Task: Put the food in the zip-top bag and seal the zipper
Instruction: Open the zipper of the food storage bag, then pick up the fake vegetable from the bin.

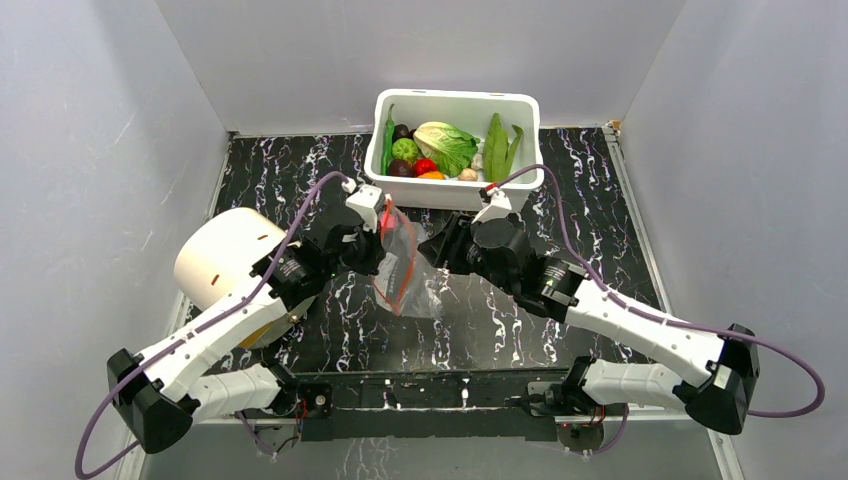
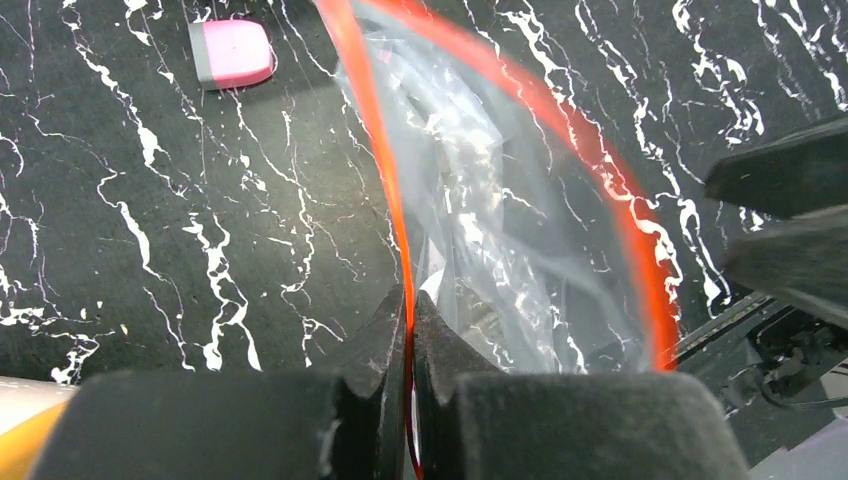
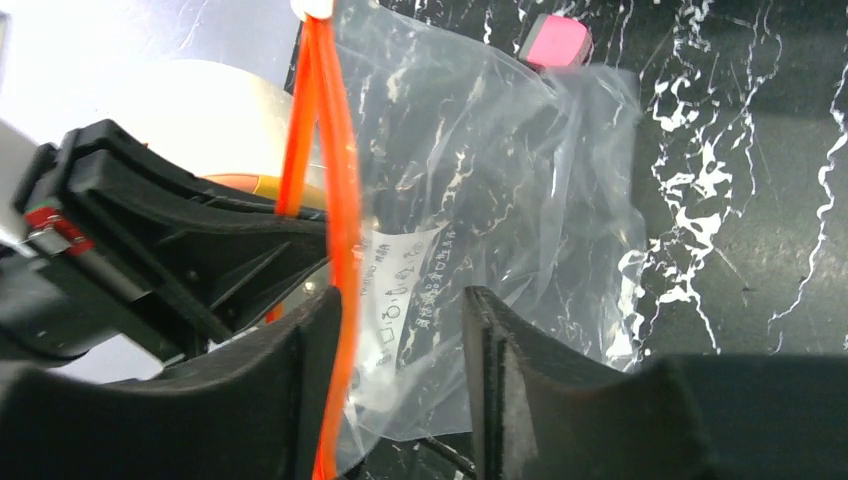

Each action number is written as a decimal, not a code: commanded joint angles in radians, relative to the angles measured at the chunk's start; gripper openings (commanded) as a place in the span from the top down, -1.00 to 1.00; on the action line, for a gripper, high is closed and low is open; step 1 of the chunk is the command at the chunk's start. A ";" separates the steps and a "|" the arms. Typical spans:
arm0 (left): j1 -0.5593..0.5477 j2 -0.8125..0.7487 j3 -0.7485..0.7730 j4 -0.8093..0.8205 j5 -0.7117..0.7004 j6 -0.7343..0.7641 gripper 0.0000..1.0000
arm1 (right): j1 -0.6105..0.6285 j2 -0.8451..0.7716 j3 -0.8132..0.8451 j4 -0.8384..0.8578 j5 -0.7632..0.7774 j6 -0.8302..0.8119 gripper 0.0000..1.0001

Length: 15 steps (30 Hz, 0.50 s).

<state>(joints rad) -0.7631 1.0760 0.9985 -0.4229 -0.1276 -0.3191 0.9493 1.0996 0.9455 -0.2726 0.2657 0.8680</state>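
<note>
Inside wht tub [image 1: 455,192]: cabbage [image 1: 446,145], tomato [image 1: 425,166], pods [image 1: 497,135].

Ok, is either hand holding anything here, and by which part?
The left hand pinches the zip-top bag by its orange-red zipper strip. The right hand is open, holding nothing.

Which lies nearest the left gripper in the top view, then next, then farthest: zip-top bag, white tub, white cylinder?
1. zip-top bag, pinched in the left gripper itself.
2. white tub, just beyond it, toward the back.
3. white cylinder, out to the left.
</note>
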 commanded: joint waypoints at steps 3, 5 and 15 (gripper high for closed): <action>-0.005 -0.032 -0.019 0.021 0.004 0.077 1.00 | 0.006 -0.064 0.074 0.103 -0.015 -0.114 -0.17; -0.005 -0.038 -0.022 0.008 0.007 0.094 1.00 | 0.006 -0.058 0.121 0.087 0.005 -0.161 -0.35; -0.005 -0.157 -0.146 0.101 0.065 0.119 1.00 | -0.028 0.124 0.408 -0.071 0.309 -0.493 -0.39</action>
<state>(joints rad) -0.7631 0.9836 0.8860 -0.3862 -0.1112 -0.2241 0.9459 1.1732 1.2789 -0.3130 0.3988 0.5694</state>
